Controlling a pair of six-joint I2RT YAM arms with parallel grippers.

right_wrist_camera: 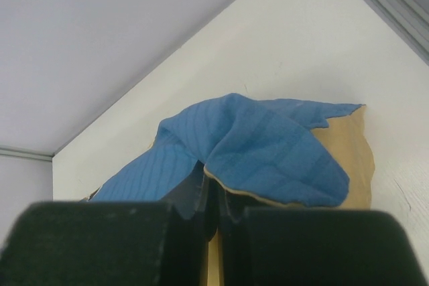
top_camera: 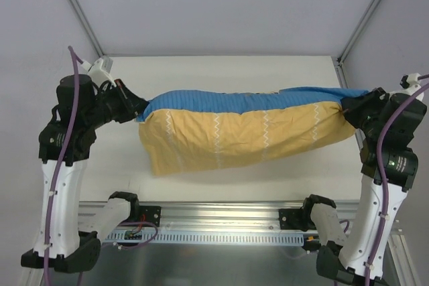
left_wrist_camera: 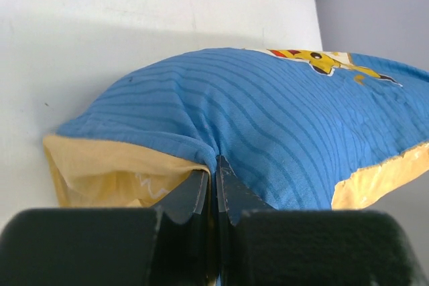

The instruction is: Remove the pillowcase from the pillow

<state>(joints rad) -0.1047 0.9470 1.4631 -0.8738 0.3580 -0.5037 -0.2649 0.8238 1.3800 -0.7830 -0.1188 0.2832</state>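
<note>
The pillowcase [top_camera: 241, 128] hangs stretched between both arms above the table, its blue-striped face on top and its yellow-orange face toward the camera. My left gripper [top_camera: 137, 108] is shut on its left end, pinching the blue fabric [left_wrist_camera: 221, 115] between its fingertips [left_wrist_camera: 231, 182]. My right gripper [top_camera: 348, 108] is shut on the right end, where the blue cloth [right_wrist_camera: 268, 142] folds over the fingers [right_wrist_camera: 191, 192]. A Pikachu print [left_wrist_camera: 322, 61] shows in the left wrist view. The case hangs thin and loose, with no pillow inside.
The white table [top_camera: 221, 72] lies beneath, with grey frame posts [top_camera: 77, 8] at its back corners and a metal rail [top_camera: 221, 216] along the near edge between the arm bases.
</note>
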